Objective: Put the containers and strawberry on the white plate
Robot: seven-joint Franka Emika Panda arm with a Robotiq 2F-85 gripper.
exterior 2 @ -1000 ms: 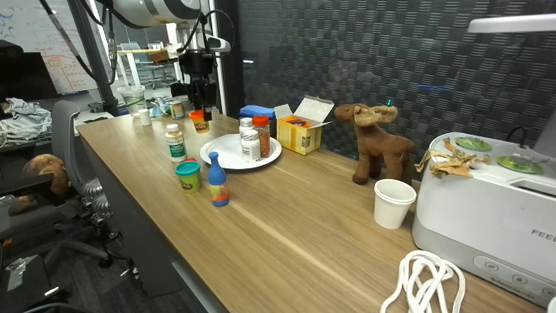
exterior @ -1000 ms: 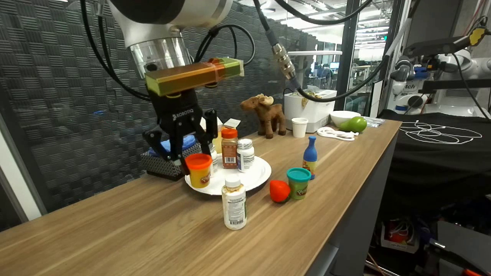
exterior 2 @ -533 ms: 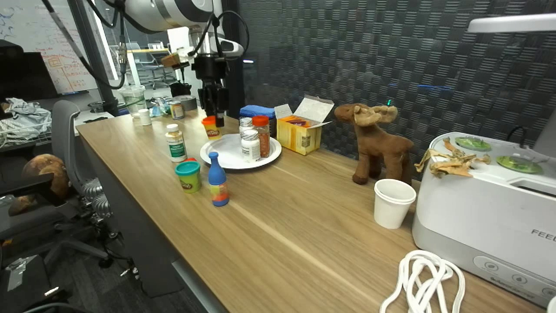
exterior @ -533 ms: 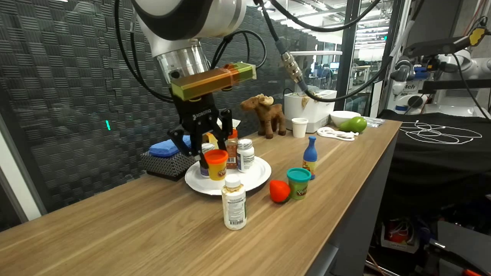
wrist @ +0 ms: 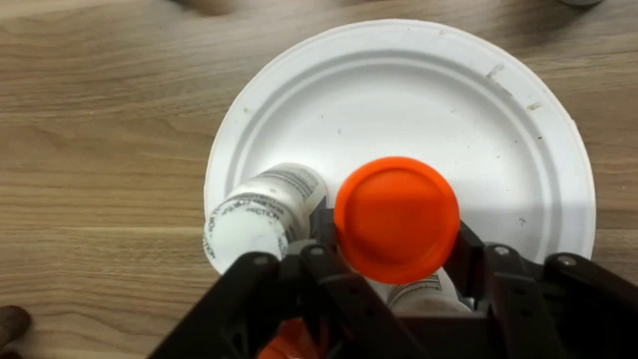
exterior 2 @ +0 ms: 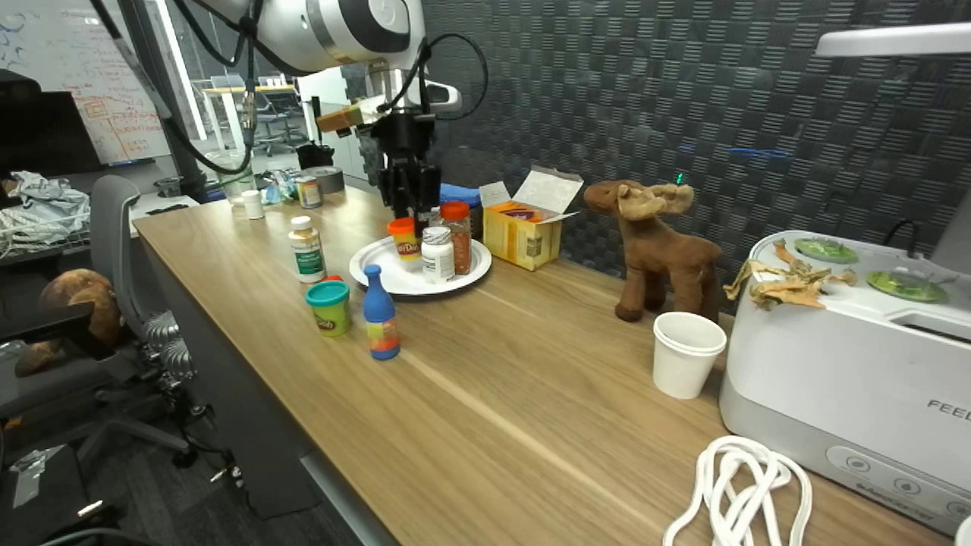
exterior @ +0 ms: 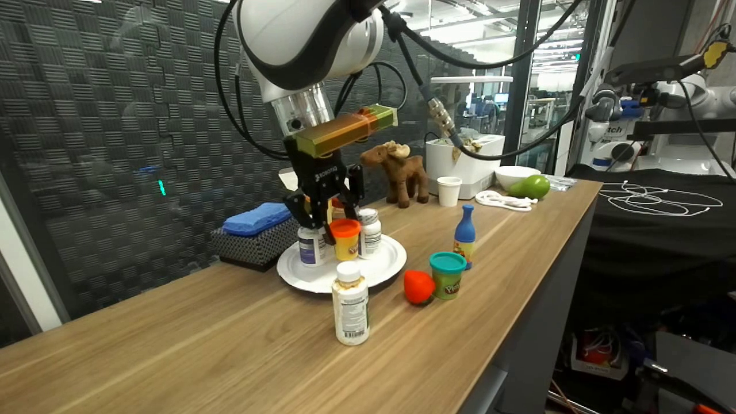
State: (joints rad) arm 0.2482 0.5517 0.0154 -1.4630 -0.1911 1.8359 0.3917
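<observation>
My gripper (exterior: 342,224) is shut on a yellow tub with an orange lid (exterior: 347,248), held low over the white plate (exterior: 376,275); I cannot tell whether it touches. In the wrist view the lid (wrist: 396,219) sits between the fingers (wrist: 397,234), with bare plate (wrist: 398,109) beyond. Two white pill bottles (exterior: 311,248) (exterior 2: 438,258) and a red-capped jar (exterior 2: 460,239) stand on the plate. On the table are a white bottle (exterior: 351,310), the red strawberry (exterior: 418,286), a green tub with a teal lid (exterior: 447,280) and a blue bottle (exterior: 464,234). The strawberry is mostly hidden in an exterior view (exterior 2: 332,278).
A black box with a blue cloth (exterior: 256,218) and an open yellow box (exterior 2: 523,239) stand behind the plate by the dark wall. A toy moose (exterior 2: 660,243), paper cup (exterior 2: 686,356), white planter (exterior 2: 850,394) and white cord (exterior 2: 732,485) are farther along the table.
My gripper has carried the orange-lidded tub from the plate's edge to over its middle, close to the pill bottles. The table objects have not moved.
</observation>
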